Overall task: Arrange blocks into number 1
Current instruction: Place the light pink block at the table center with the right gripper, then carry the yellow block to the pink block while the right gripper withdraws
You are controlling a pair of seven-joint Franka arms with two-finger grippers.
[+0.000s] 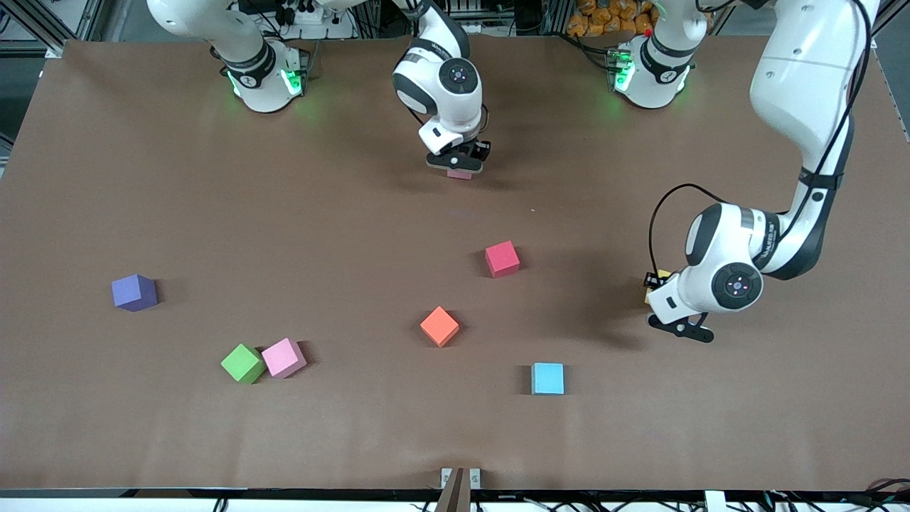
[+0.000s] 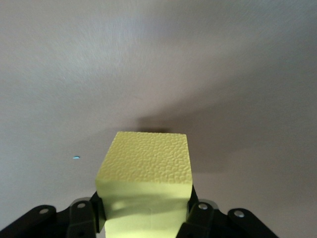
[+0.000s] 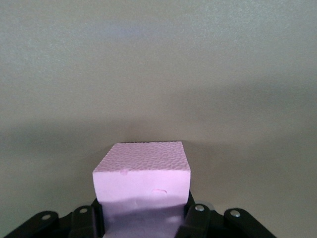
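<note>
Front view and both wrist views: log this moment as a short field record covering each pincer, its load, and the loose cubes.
left pincer: shut on the yellow foam cube, near the left arm's end of the table
right pincer: shut on a pink foam cube, low over the table near the bases
red foam cube: loose, mid-table
green foam cube: touching the second pink foam cube
orange cube: loose
light blue cube: loose, nearest the front camera
purple cube: toward the right arm's end

White glossy arm shells, black joint bands, green-lit bases, black cable; black gripper (image 1: 681,328) frames, apparently silver screws.
</note>
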